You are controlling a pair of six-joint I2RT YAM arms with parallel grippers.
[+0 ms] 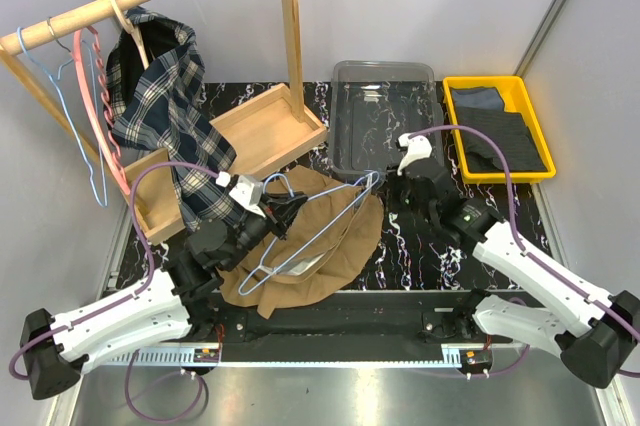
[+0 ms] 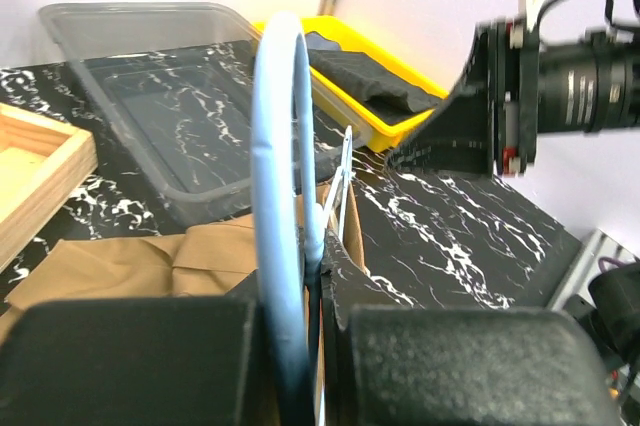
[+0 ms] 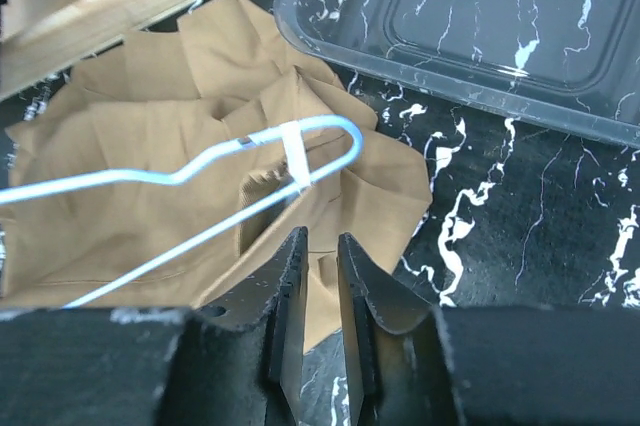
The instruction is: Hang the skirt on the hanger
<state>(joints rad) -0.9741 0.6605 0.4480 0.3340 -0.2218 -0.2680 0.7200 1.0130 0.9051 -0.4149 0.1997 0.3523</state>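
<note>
The tan skirt (image 1: pixel 330 241) lies crumpled on the black marble table, between the two arms. The light-blue wire hanger (image 1: pixel 315 226) is held up slanted above it. My left gripper (image 1: pixel 283 206) is shut on the hanger at its hook end; in the left wrist view the blue wire (image 2: pixel 278 146) rises from between the closed fingers (image 2: pixel 390 346), with the skirt (image 2: pixel 150 256) behind. My right gripper (image 1: pixel 395 194) hovers at the skirt's right edge. In the right wrist view it (image 3: pixel 320 246) stands slightly open with nothing between its fingers, just short of the hanger's rounded corner (image 3: pixel 335 141) above the skirt (image 3: pixel 150 136).
A clear plastic bin (image 1: pixel 385 116) sits behind the skirt. A yellow tray (image 1: pixel 455 131) with dark grey cloth stands at the back right. At the back left is a wooden rack (image 1: pixel 265 131) holding a plaid shirt (image 1: pixel 165 96), a pink hanger (image 1: pixel 95 86) and another blue wire hanger (image 1: pixel 60 86).
</note>
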